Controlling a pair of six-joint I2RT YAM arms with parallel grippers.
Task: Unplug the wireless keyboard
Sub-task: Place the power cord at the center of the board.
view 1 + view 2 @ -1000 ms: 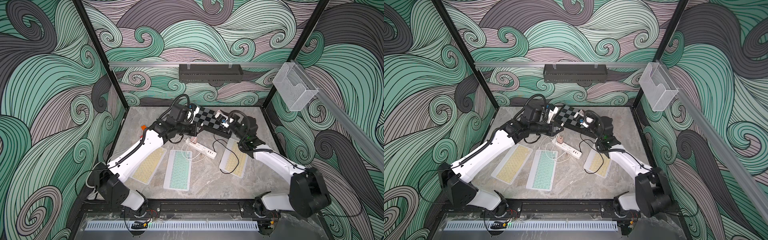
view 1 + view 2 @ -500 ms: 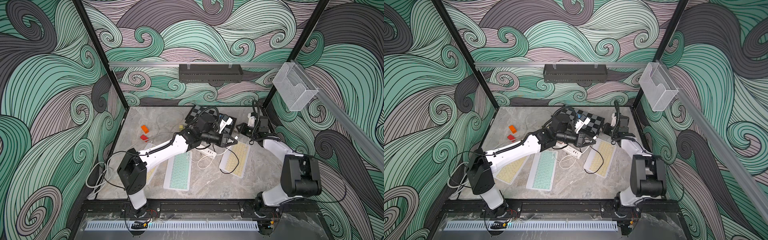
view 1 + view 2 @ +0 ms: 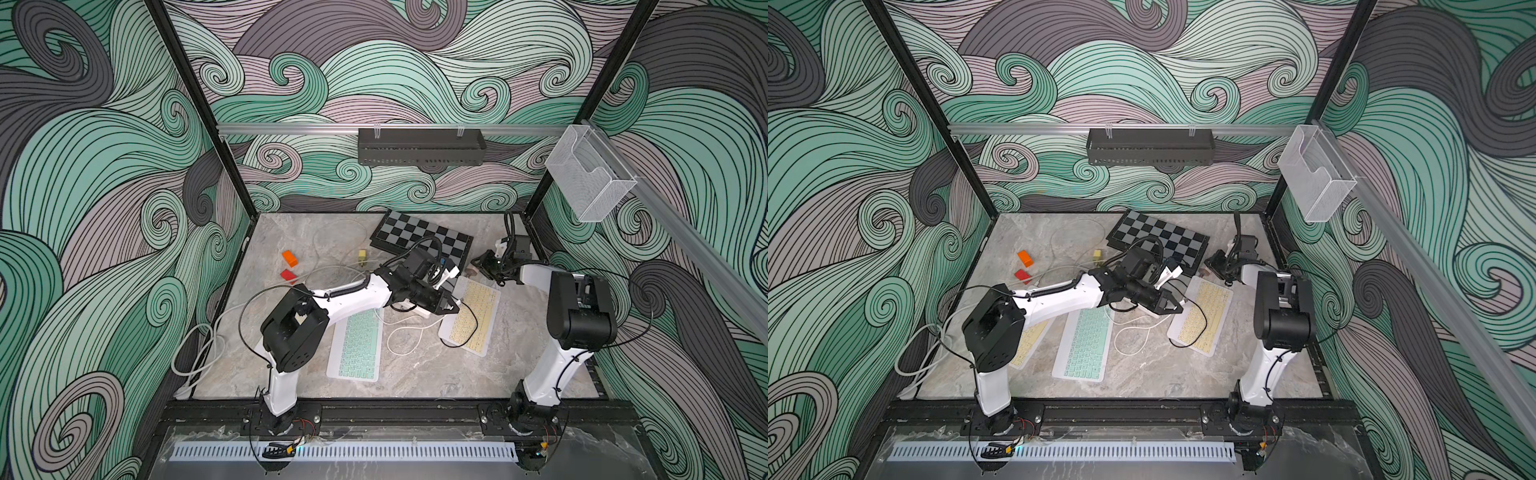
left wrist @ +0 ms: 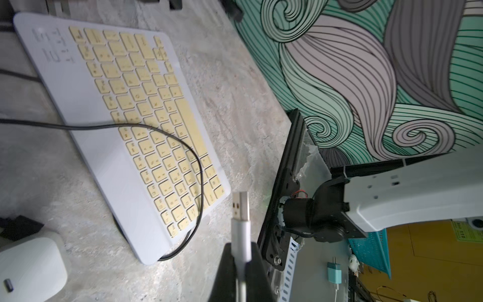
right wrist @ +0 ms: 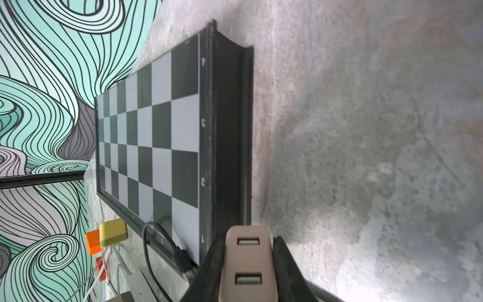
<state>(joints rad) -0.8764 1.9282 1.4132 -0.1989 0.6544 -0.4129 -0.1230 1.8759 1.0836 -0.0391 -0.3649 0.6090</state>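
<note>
The left fingers [image 4: 224,266] are clenched on a white USB plug [image 4: 241,206], its metal tip bare and in no socket; the right fingers [image 5: 285,266] grip a pinkish charger block [image 5: 248,264] beside the chessboard [image 5: 156,125], both its ports empty; so the pull looks done. The yellow-keyed keyboard [image 3: 478,299] lies flat on the bench [image 3: 415,374] between the two arms, a black cable [image 4: 91,127] draped across it. Next, probably: lower plug and charger, then let go gently, without snagging the loose cables.
</note>
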